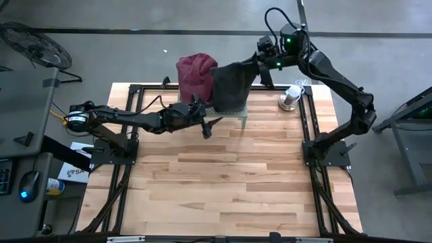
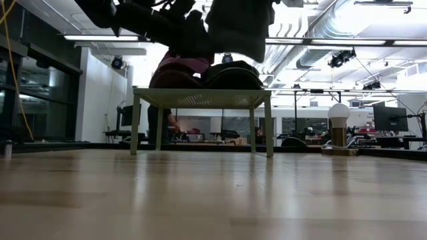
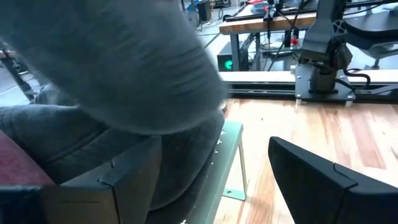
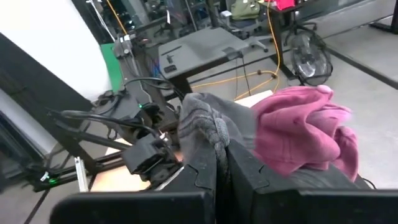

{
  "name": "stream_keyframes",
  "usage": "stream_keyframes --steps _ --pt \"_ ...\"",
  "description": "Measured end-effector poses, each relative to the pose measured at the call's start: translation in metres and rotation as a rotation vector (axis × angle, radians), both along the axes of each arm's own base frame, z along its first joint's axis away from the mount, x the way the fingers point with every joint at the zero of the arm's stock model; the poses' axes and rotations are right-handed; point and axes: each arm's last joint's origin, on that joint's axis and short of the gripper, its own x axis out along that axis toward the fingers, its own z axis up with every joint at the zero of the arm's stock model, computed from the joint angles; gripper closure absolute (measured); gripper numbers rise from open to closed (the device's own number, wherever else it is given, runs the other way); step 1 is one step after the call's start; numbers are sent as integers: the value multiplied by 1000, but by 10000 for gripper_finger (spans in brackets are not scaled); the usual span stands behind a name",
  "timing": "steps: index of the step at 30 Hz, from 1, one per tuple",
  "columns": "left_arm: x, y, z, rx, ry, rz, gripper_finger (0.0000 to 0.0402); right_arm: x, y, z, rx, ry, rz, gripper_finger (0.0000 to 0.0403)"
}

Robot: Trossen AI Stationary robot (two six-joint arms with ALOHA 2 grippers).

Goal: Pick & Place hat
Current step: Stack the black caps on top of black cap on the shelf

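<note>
A small green metal table (image 1: 233, 113) stands at the far middle of the wooden table. On it rest a maroon hat (image 1: 196, 75) and a dark grey hat (image 2: 233, 72). Above them hangs a second dark grey hat (image 1: 231, 84), held by my shut right gripper (image 1: 260, 64), which comes in from the far right. My left gripper (image 1: 206, 125) stands open and level at the small table's near side. Its fingers (image 3: 323, 180) are close to the resting grey hat (image 3: 93, 146); the hanging hat (image 3: 112, 62) fills the view above them. My right gripper pinches a bunched edge of the dark grey hat (image 4: 208, 130) between its two fingers, coming in roughly level from the table's far right. The hat hangs slack below the fingers, lifted just over the hats on the small table (image 2: 240, 33).
A white bulb-shaped lamp (image 1: 290, 98) stands on the wooden table right of the small table. A black frame (image 1: 135, 94) runs around the working area. The wooden table's near half (image 1: 223, 189) is bare boards.
</note>
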Motion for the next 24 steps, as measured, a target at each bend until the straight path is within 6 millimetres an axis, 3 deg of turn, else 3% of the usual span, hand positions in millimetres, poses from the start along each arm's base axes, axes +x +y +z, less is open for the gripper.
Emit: stream_keyframes --steps 9,24 --pt "0 0 0 -6 -3 12 111 3 -2 -3 -11 12 -2 397" --pt "-2 -4 2 24 24 -120 111 23 -22 -32 -25 128 -94 394"
